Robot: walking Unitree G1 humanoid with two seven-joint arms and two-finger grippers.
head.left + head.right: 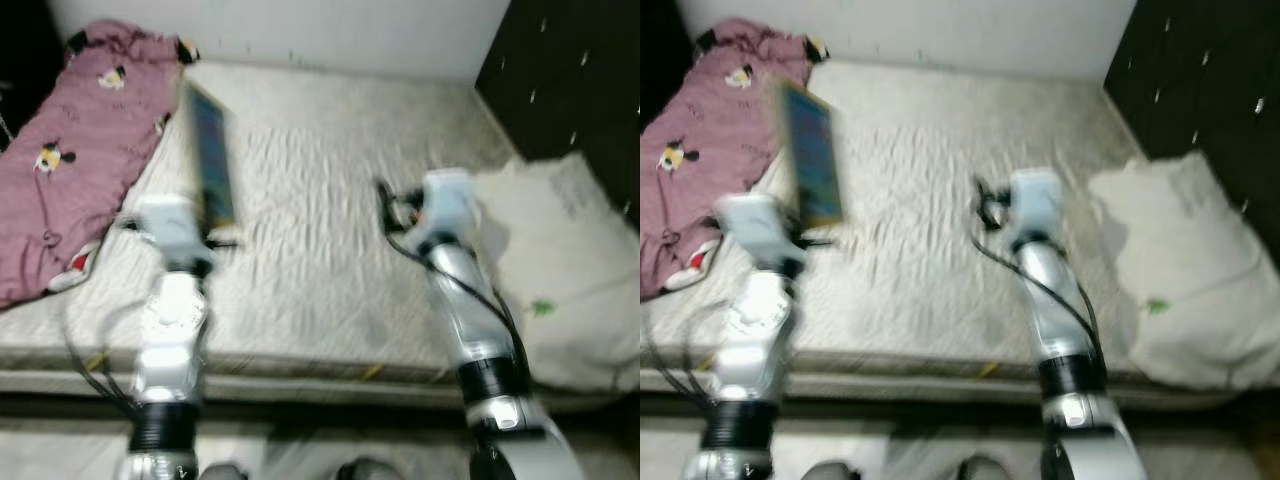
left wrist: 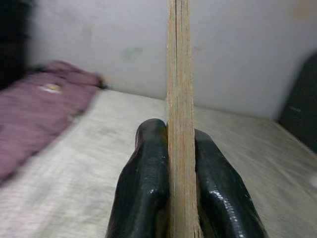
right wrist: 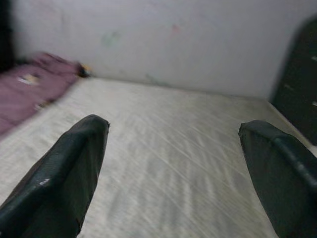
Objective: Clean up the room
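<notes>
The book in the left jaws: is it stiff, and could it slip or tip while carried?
The book probably stays stiff: it stands straight above the left gripper without sagging. It may tip or pivot, since only its lower edge is clamped. Slipping seems less likely, as both fingers press flat against it.

Open mattress [image 1: 320,230] ahead (blanket [image 1: 70,150] leftward)

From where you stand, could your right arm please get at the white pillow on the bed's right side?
Probably yes. The right gripper is open and empty above the mattress, and the white pillow lies just beside that arm with nothing between them. The left gripper is busy clamping a book.
</notes>
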